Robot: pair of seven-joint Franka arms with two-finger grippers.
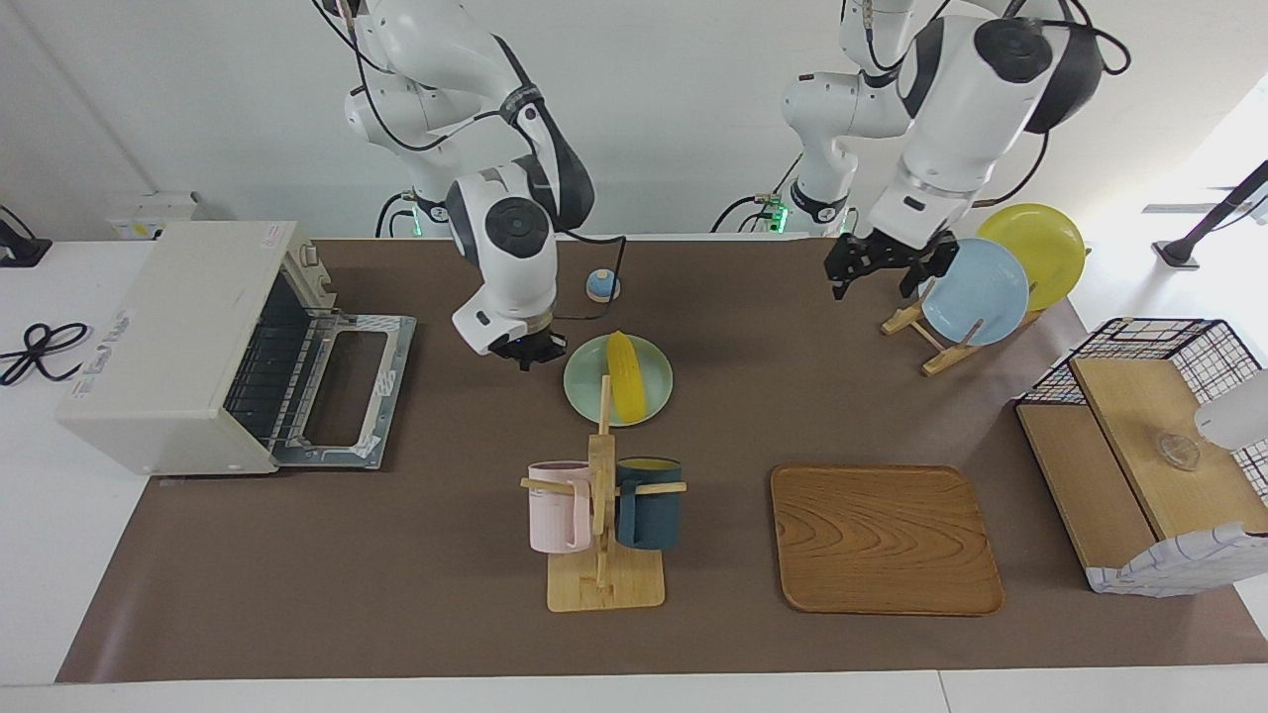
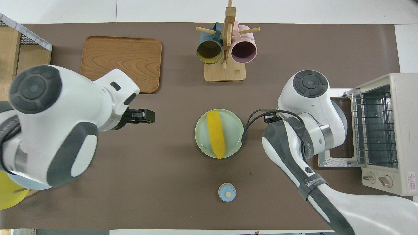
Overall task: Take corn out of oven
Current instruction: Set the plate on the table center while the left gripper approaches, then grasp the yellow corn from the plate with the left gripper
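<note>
One corn on plate; right end effector closed empty, left end effector wide.

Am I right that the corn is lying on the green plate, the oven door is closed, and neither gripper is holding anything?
Not quite: the oven door is open, folded down flat, as the facing view shows. The corn does lie on the green plate, and neither the right gripper nor the left gripper holds anything.

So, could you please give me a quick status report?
Right claw shut, empty, beside green plate. Left claw open, by plate rack. Corn on plate; oven open.
</note>
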